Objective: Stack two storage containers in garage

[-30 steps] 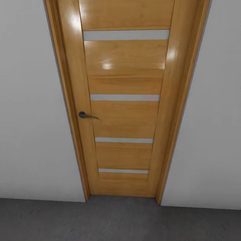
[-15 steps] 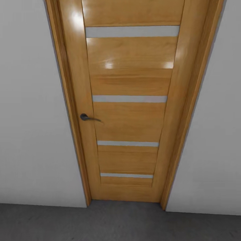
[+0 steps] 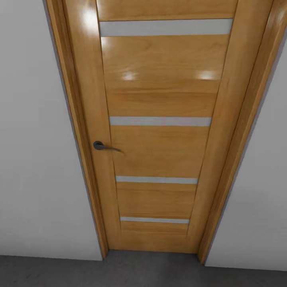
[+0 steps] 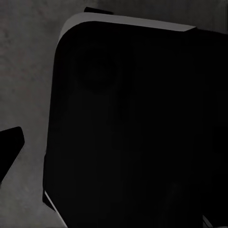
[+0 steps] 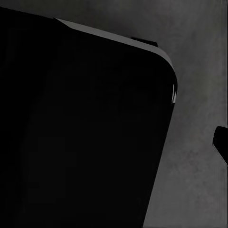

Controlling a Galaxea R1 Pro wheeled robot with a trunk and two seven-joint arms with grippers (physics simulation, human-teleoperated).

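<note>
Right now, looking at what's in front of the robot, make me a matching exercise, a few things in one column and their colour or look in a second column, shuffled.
Things:
1. door
2. door handle
3. wall
4. floor

Looks:
A. mottled dark grey
B. plain white
C. glossy light wood with four pale strips across it
D. small, dark metal, lever pointing toward the middle of the door

Pairs: 1-C, 2-D, 3-B, 4-A
</note>
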